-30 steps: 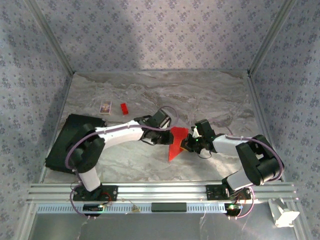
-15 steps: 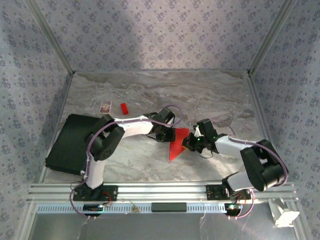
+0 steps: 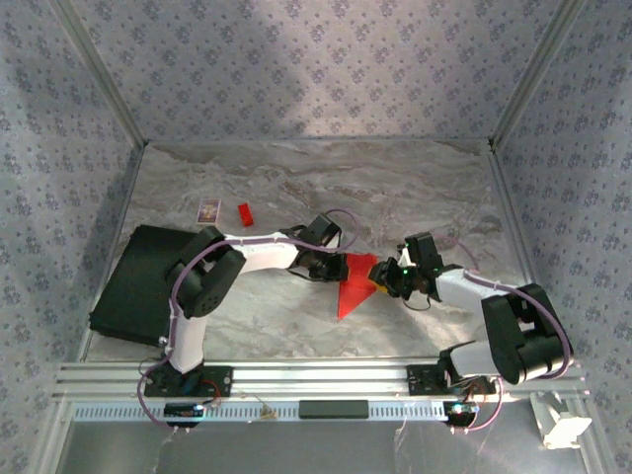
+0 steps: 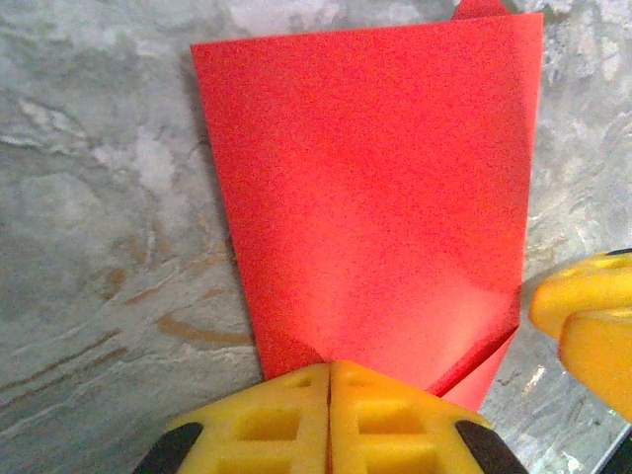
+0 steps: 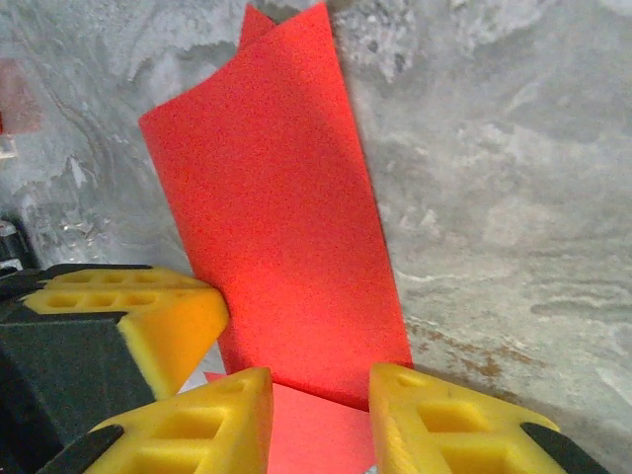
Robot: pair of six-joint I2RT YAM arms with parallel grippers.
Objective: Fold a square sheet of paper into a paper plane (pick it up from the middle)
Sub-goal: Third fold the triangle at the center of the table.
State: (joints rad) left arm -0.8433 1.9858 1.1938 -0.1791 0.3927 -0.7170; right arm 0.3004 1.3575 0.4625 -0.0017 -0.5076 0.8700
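The square sheet of paper is bright red and folded into a tapering wedge, lying mid-table between both arms. My left gripper sits at its upper left corner. In the left wrist view its fingers are shut, and the narrow end of the paper runs into their tips. My right gripper is at the paper's right edge. It stands open, straddling the lower layer, with a raised flap of paper just ahead of it. The left gripper's finger touches that flap's left side.
A tiny red block and a small patterned card lie at the back left. A black mat covers the left side of the table. An aluminium rail runs along the near edge, and patterned walls enclose the table.
The right gripper has drawn back slightly to the right, off the paper's middle. The left arm's elbow swung inward while its gripper stayed at the paper's upper corner. The paper shifted slightly right.
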